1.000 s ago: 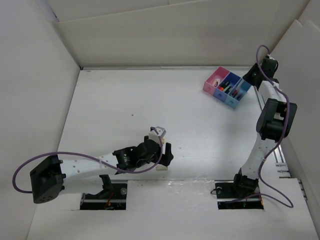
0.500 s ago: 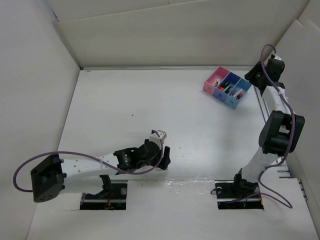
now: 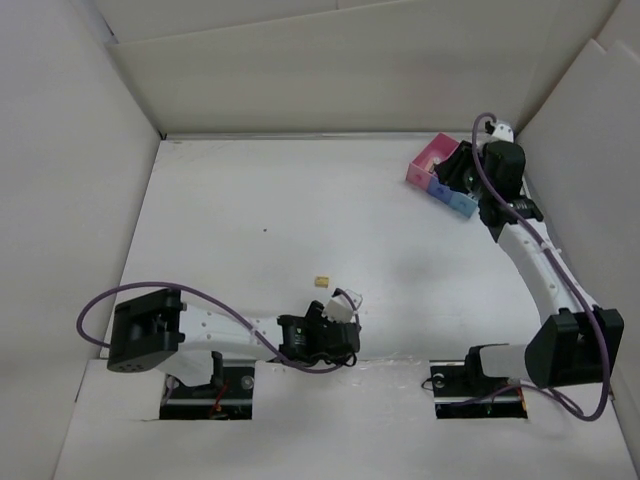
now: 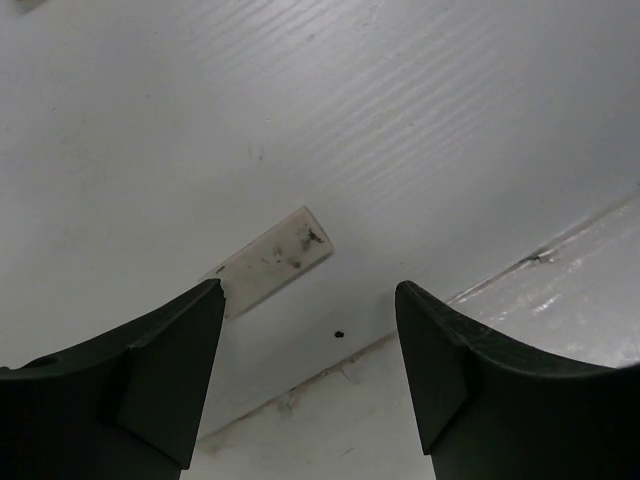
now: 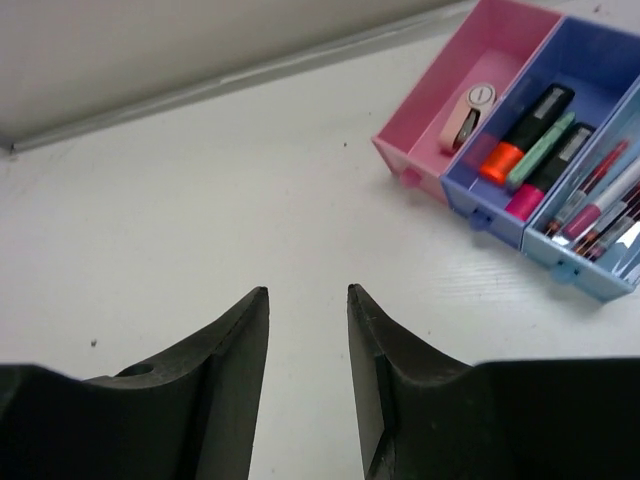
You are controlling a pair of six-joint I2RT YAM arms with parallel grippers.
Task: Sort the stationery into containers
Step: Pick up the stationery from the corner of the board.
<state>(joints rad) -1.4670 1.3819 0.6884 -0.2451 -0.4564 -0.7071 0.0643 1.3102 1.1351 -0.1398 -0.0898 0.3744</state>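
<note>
The left gripper [image 4: 305, 298] is hanging low over the table [image 4: 420, 120] with its fingers spread wide and gripping nothing. A pale beige eraser [image 4: 272, 262] is lying flat and slantwise just ahead of the gap, its near end almost at the left fingertip. The spread looks meant to straddle the eraser before closing on it. The right gripper [image 5: 305, 298] is showing a narrow gap between its fingers, with nothing in it. The tray [image 5: 410, 165] is sitting ahead and to the right of those fingers, which suggests this arm is finishing a drop-off there. Only the right wrist view is showing the sorting: a pale oval piece [image 5: 467, 112] in the pink bin, markers [image 5: 525, 125] in the dark blue one, pens [image 5: 598, 195] in the light blue one. From above the arm is covering most of the tray and the beige eraser is hidden, but a small yellowish block [image 3: 321, 282] is showing beyond the left fingers, apart from them.
</note>
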